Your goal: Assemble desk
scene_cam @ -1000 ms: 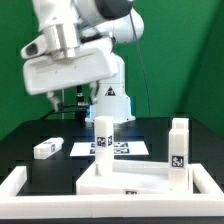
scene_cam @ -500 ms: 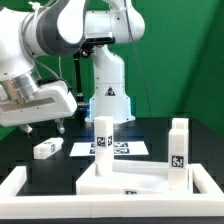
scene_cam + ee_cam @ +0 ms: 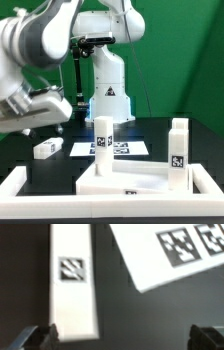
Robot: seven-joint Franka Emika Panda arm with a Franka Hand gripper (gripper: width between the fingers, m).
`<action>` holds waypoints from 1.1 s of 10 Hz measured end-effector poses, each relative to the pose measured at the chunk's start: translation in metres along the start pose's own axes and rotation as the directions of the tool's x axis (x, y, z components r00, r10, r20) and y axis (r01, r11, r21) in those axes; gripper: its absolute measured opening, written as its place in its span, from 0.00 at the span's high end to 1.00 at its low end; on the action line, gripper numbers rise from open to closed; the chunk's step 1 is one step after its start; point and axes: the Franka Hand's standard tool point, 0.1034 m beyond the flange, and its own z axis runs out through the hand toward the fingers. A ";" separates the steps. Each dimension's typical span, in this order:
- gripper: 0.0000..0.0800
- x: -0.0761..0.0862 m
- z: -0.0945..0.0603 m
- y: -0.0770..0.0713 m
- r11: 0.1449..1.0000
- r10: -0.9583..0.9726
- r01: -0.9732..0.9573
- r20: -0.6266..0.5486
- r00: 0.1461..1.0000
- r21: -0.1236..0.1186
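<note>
Black surface point(image 3: 150, 132) lay below; my gripper point(image 3: 122, 336), spread wide, hovered over the loose leg point(image 3: 73, 277) at nine o'clock, needing descent to grasp

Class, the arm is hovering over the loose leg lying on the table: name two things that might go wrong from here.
1. In the wrist view the loose leg sits beside one finger of the open end effector, not centred, so a descent might hit or nudge it.
2. The marker board lies close by; a pushed leg could slide onto it.
</note>
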 end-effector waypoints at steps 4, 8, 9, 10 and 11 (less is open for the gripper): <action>0.19 0.008 0.006 0.005 1.000 0.008 -0.006 0.115 0.993 -0.022; 0.19 0.008 0.031 0.029 0.994 0.095 -0.105 0.260 0.961 0.023; 0.19 0.006 0.038 0.025 0.993 0.105 -0.116 0.274 0.956 0.023; 0.19 0.005 0.042 0.024 0.992 0.115 -0.125 0.278 0.954 0.020; 0.19 0.007 0.044 0.022 0.992 0.117 -0.126 0.274 0.955 0.014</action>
